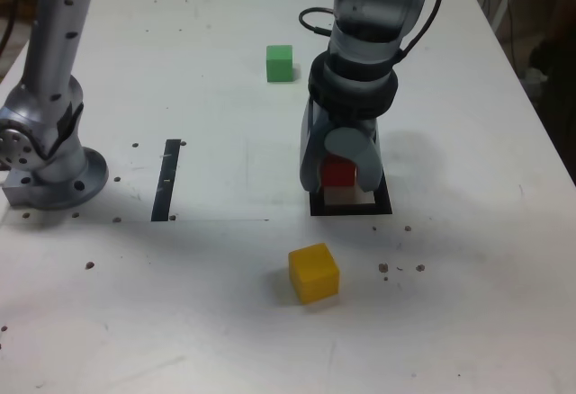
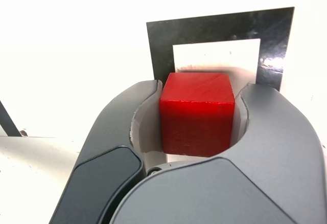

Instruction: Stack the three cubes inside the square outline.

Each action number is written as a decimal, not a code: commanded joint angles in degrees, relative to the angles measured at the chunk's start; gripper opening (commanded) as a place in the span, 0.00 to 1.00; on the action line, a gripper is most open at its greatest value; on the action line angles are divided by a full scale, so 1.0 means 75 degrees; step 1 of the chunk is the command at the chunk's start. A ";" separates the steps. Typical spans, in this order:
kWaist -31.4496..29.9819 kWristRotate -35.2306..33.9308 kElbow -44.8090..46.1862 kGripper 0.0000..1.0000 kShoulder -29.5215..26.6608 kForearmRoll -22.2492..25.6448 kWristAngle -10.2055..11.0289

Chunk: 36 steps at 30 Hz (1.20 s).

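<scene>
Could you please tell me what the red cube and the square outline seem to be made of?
The red cube looks like painted wood or plastic, which I can't settle: its colour is solid, with a soft sheen and slightly worn edges. The square outline seems to be glossy black tape or film, lying flat on the white surface and throwing back a bright glare on one side.

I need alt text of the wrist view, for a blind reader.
The gripper has its two fingers on either side of a red cube, with a thick black square outline partly visible behind on the white surface.
</scene>
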 commanded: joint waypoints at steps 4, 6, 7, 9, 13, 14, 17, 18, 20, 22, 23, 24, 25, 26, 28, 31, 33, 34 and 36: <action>0.0054 0.0022 0.0122 0.16 0.0038 -0.0197 0.0013; 0.0058 0.0026 0.0152 0.16 0.0053 -0.0262 0.0012; 0.0060 0.0027 0.0161 0.16 0.0061 -0.0285 0.0011; 0.0064 0.0027 0.0170 0.16 0.0076 -0.0324 0.0011; 0.0066 0.0027 0.0176 0.16 0.0119 -0.0369 0.0005; 0.0066 0.0027 0.0175 0.17 0.0131 -0.0373 0.0003; 0.0066 0.0034 0.0151 0.22 0.0170 -0.0372 -0.0001; 0.0067 0.0041 0.0138 0.26 0.0178 -0.0366 -0.0003; 0.0067 0.0057 0.0103 0.35 0.0185 -0.0340 -0.0006; 0.0067 0.0074 0.0073 0.47 0.0185 -0.0308 -0.0010; 0.0067 0.0081 0.0061 0.54 0.0184 -0.0294 -0.0011; 0.0067 0.0086 0.0052 0.62 0.0182 -0.0283 -0.0011; 0.0067 0.0090 0.0045 0.69 0.0179 -0.0273 -0.0008; 0.0067 0.0091 0.0043 0.74 0.0175 -0.0264 -0.0002; 0.0067 0.0091 0.0039 0.83 0.0165 -0.0239 0.0013; 0.0067 0.0083 0.0036 0.89 0.0141 -0.0171 0.0041; 0.0067 0.0070 0.0032 0.91 0.0118 -0.0117 0.0052; 0.0067 0.0065 0.0026 0.92 0.0100 -0.0089 0.0054; 0.0067 0.0063 -0.0034 0.93 0.0032 0.0067 0.0053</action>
